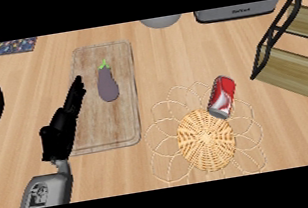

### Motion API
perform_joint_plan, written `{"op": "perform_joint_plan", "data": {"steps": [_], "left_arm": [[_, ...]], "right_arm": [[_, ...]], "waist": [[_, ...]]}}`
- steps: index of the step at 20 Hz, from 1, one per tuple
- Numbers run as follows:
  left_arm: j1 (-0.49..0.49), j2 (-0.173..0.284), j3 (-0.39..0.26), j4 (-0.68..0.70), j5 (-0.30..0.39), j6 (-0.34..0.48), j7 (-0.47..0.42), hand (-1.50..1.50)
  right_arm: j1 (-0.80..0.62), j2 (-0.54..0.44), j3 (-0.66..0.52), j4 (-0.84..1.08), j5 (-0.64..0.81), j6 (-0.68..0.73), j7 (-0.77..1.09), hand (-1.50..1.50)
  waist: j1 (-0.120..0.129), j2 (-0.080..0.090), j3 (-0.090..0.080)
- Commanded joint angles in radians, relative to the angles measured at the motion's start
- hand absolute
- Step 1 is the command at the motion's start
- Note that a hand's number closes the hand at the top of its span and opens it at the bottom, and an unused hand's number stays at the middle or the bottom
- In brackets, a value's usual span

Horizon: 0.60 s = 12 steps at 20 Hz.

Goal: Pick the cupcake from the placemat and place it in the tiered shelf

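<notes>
Red can on the woven placemat, no cupcake showing.
Left hand (62, 125), fingers straight, rests at the cutting board's (116, 56) left edge; the can's (221, 97) lettering is unreadable; placemat (206, 140) near the counter's front edge.

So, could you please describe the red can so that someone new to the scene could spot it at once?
Start at the round woven placemat with its looping wire border, near the counter's front. The red can lies tipped on its side on the mat's upper right edge. It is the only red thing; the purple eggplant lies on the cutting board.
</notes>
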Motion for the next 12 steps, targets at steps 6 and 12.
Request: {"op": "perform_joint_plan", "data": {"steps": [6, 12], "left_arm": [[0.003, 0.016, 0.025, 0.026, 0.016, -0.025, -0.046, 0.0], [0.005, 0.013, 0.015, 0.01, 0.005, -0.022, -0.009, 0.0]], "right_arm": [[0.061, -0.104, -0.081, 0.145, -0.186, -0.188, -0.144, 1.5], [0.079, -0.14, -0.087, 0.118, 0.048, -0.046, 0.111, -1.5]], "waist": [[-0.002, 0.001, -0.001], [-0.007, -0.002, -0.001]]}}
